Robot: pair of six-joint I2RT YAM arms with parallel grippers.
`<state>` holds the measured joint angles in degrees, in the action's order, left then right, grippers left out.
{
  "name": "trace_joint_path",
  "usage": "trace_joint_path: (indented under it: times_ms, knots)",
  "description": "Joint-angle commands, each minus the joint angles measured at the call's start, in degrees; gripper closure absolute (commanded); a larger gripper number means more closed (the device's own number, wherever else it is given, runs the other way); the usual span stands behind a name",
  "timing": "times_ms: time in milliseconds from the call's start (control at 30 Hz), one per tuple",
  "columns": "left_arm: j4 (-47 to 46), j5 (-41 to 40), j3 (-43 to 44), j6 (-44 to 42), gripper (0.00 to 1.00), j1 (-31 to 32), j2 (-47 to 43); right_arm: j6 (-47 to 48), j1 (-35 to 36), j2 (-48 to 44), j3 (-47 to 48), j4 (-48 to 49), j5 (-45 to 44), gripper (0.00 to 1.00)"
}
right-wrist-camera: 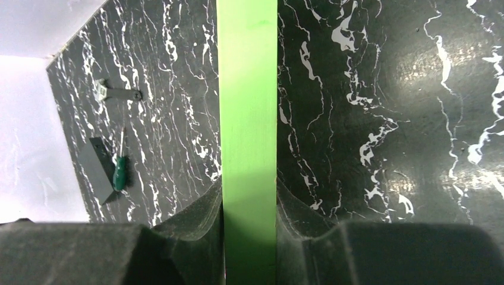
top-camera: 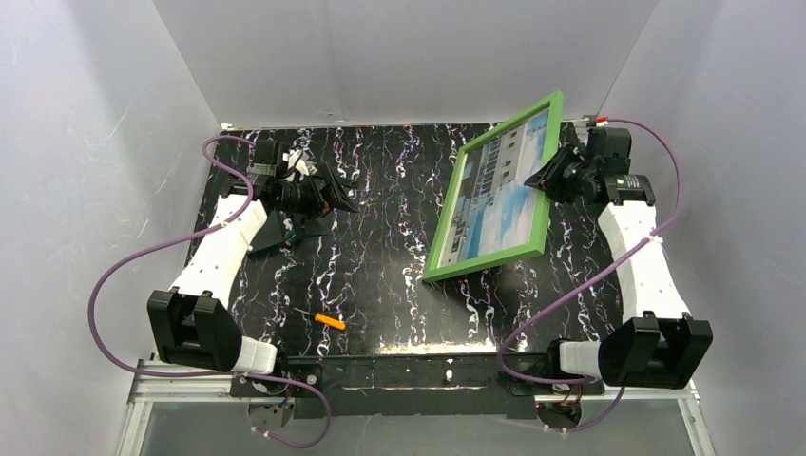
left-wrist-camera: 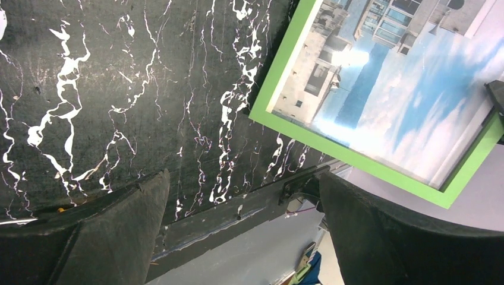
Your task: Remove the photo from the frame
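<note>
The green frame [top-camera: 540,204] stands tilted at the right of the table, its lower left corner down near the tabletop. The photo [top-camera: 499,190] of a white building under blue sky sits inside it, facing left. My right gripper [top-camera: 549,178] is shut on the frame's right edge. In the right wrist view the green edge [right-wrist-camera: 246,119] runs straight between the gripper's [right-wrist-camera: 246,196] fingers. My left gripper [top-camera: 333,195] is open and empty at the back left, well apart from the frame. Its wrist view shows the gripper [left-wrist-camera: 243,231], the frame [left-wrist-camera: 356,166] and the photo [left-wrist-camera: 386,89].
The table is black marbled [top-camera: 380,256]. A green-handled screwdriver [top-camera: 295,231] and a dark flat sheet [top-camera: 269,236] lie under the left arm; both show in the right wrist view [right-wrist-camera: 120,172], along with a small metal bracket [right-wrist-camera: 119,93]. An orange piece [top-camera: 331,321] lies near the front. White walls enclose the table.
</note>
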<state>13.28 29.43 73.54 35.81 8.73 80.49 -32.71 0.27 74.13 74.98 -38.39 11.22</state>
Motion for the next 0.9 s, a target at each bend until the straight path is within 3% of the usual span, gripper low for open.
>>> trace_joint_path:
  times_ms: [0, 333, 867]
  knots:
    - [2.5, 2.5, -1.2, 0.4, 0.03, -0.5, 0.5, -3.3, -1.8, -4.1, -6.5, 5.3, -2.6, 0.99]
    - [1.0, 4.1, -1.9, 2.0, 0.03, -0.5, 1.1, -16.4, -5.7, -14.7, -32.9, 31.0, -7.6, 0.99]
    - [-1.5, 6.5, -3.0, 4.4, 0.04, -0.7, 1.8, -21.0, -15.4, -13.6, -44.3, 44.0, -10.3, 0.99]
